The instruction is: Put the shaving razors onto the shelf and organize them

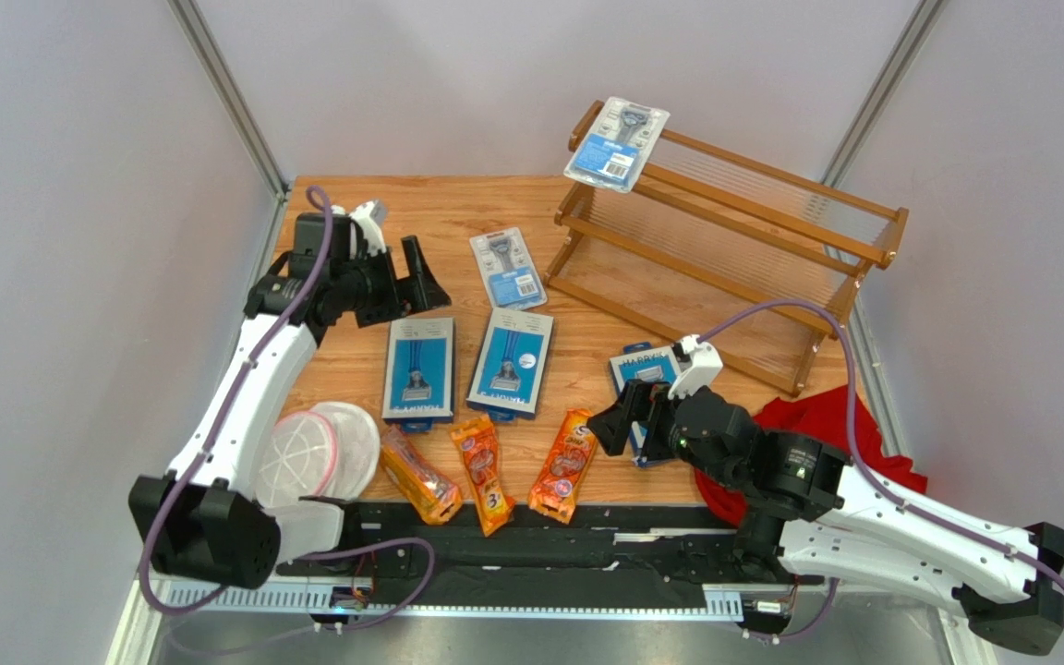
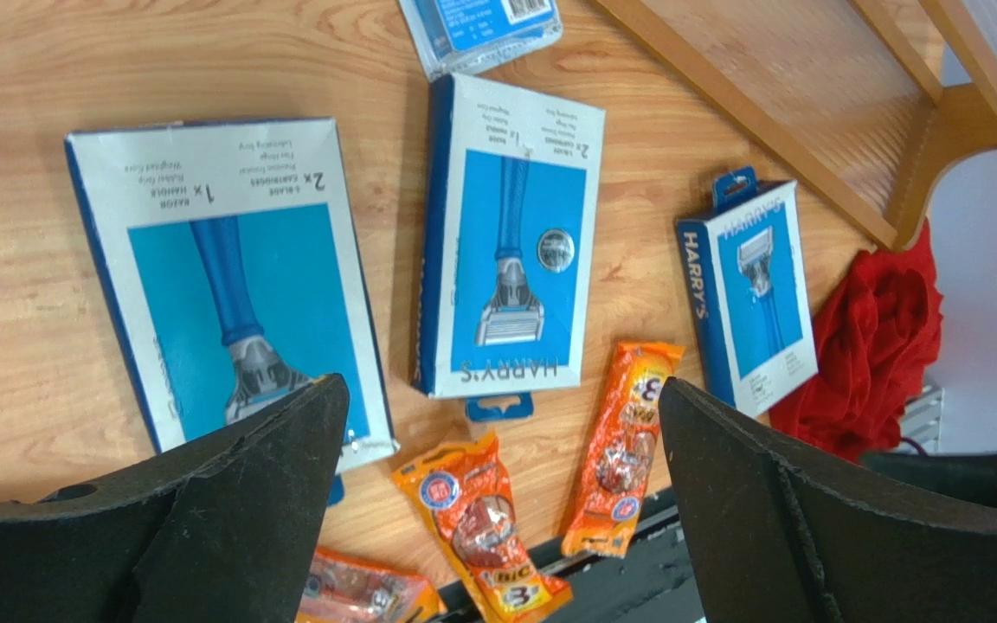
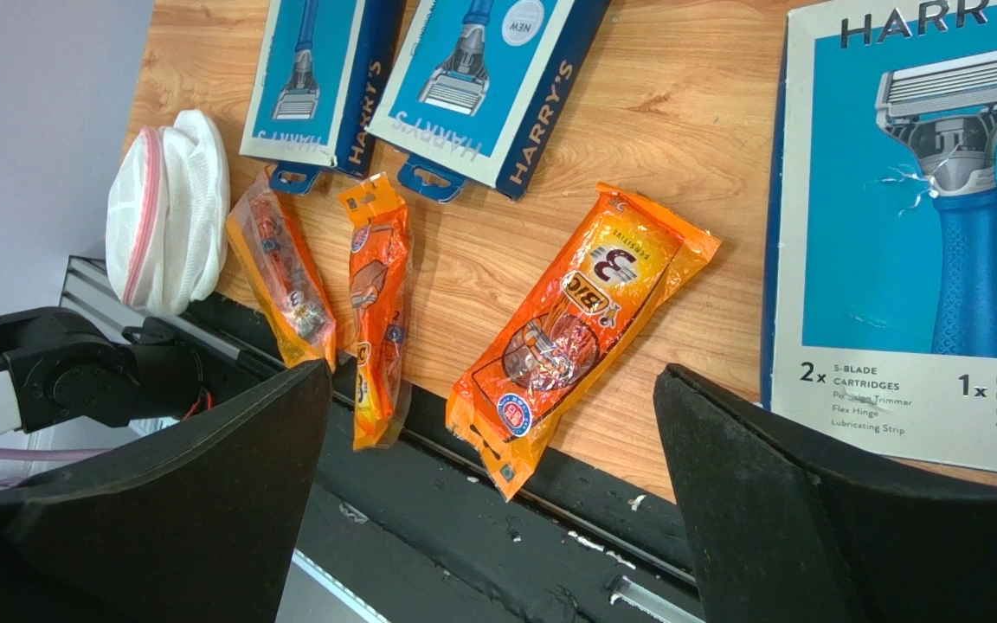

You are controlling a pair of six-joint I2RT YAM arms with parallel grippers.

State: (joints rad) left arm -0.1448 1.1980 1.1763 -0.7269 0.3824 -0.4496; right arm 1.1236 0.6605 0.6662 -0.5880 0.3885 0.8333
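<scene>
The wooden shelf [image 1: 732,256] stands at the back right, with one blister pack [image 1: 615,142] leaning on its top rail. A second blister pack [image 1: 507,268] lies on the table. Two blue razor boxes [image 1: 418,367] [image 1: 511,360] lie mid-table, and a third [image 1: 645,374] lies by my right gripper [image 1: 614,416]. That gripper is open and empty beside an orange bag [image 3: 575,325]. Three orange bags [image 1: 418,474] [image 1: 481,474] [image 1: 564,464] lie at the near edge. My left gripper [image 1: 420,284] is open and empty, raised behind the boxes [image 2: 237,286] [image 2: 510,234].
A red cloth [image 1: 829,423] lies at the right by the shelf's near end. A white mesh pouch [image 1: 316,450] sits at the near left. The black base rail [image 1: 607,534] runs along the near table edge. Grey walls close in on both sides.
</scene>
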